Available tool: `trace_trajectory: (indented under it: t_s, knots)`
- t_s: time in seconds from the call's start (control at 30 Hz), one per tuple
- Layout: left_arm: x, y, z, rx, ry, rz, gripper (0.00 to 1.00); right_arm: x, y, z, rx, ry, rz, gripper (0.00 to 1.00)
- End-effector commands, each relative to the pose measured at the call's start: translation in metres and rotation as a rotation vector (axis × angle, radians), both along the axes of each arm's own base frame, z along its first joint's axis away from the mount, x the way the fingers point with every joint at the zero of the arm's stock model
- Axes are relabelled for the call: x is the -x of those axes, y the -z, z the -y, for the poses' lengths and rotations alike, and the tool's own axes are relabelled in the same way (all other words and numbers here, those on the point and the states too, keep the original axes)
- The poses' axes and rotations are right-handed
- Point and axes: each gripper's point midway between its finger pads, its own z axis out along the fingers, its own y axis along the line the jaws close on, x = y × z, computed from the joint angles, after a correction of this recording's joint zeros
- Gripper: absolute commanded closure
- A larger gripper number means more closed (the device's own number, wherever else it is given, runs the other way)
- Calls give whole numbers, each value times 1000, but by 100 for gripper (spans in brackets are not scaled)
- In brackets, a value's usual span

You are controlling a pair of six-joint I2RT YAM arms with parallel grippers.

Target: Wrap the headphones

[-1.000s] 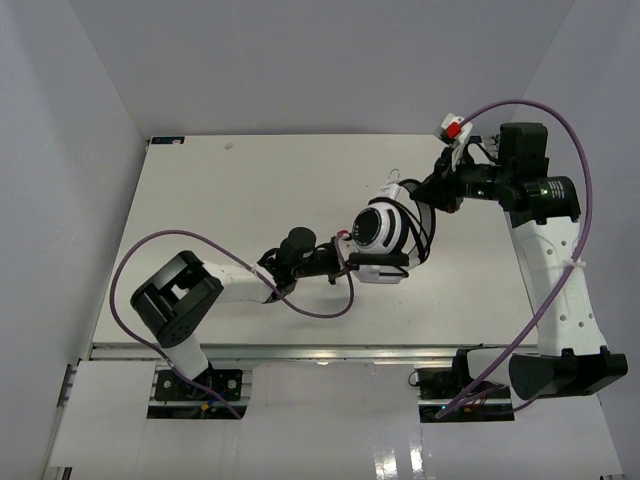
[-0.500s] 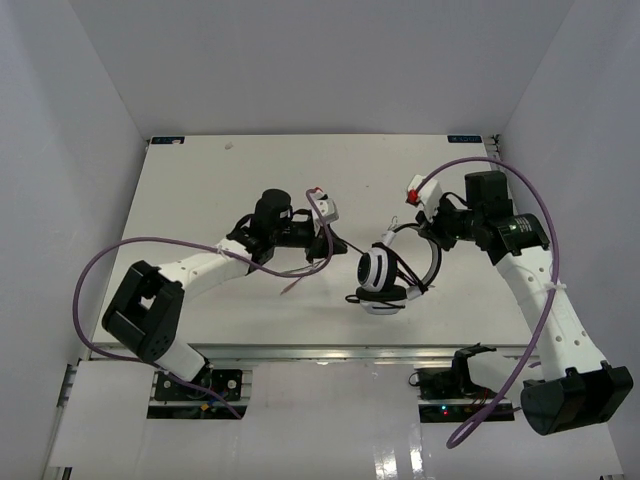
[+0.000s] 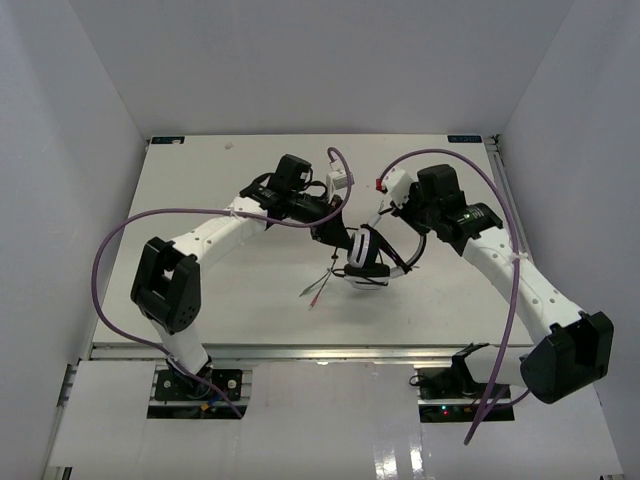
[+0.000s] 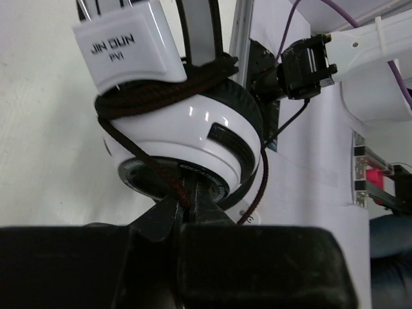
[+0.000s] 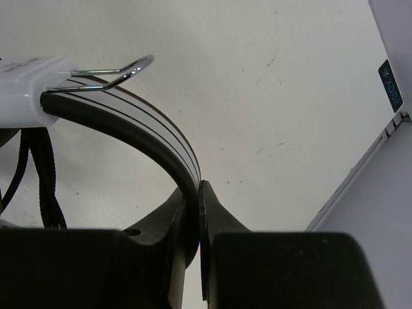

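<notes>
The headphones [image 3: 368,258] hung above the middle of the desk [image 3: 190,190], the right fingers [image 5: 205,199] pinching the headband [image 5: 141,125] and the left fingers [image 4: 196,201] pinching the cord [image 4: 161,87] under an ear cup [image 4: 193,129]. Winding looked partly done. The next move likely called for carrying the loose cord round again, kept taut.

One pair of headphones [image 3: 368,255] is showing over one white table [image 3: 200,190]. Two robot arms are flanking the headphones: the left arm [image 3: 215,232] on their left side and the right arm [image 3: 520,285] on their right. Two grippers are sitting right at the headphones, the left gripper [image 4: 187,199] and the right gripper [image 5: 196,193]. One thin black cord [image 4: 161,87] is lying across them. Two thick lines are looping outward, the left purple cable [image 3: 110,260] and the right purple cable [image 3: 510,320].
</notes>
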Motion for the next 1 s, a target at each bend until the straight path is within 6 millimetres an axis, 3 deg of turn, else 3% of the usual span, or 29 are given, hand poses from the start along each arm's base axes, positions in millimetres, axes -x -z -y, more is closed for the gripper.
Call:
trace_trajectory:
  t_s: [0.0, 0.2, 0.37, 0.57, 0.77, 0.87, 0.97]
  knots:
    - [23, -43, -9, 59, 58, -160, 89, -27, -27, 30, 63, 197, 130, 92]
    - [6, -40, -15, 45, -1, -195, 81, -34, -34, 35, 86, 208, 189, 92]
    - [-8, -37, -32, 68, -28, -250, 75, -36, -43, 34, 107, 162, 233, 92]
    - [0, -39, -28, 133, 27, -350, 75, -42, -47, 22, 100, 151, 254, 92]
    - [12, -38, -11, 138, 38, -402, 72, -49, -32, -1, 22, 174, 201, 92]
    - [-7, -23, -17, 78, -92, -300, 57, -54, -32, -2, 23, 187, 202, 92]
    - [-36, 2, -39, -71, -257, -65, 40, -55, -35, 0, 39, 178, 216, 92]
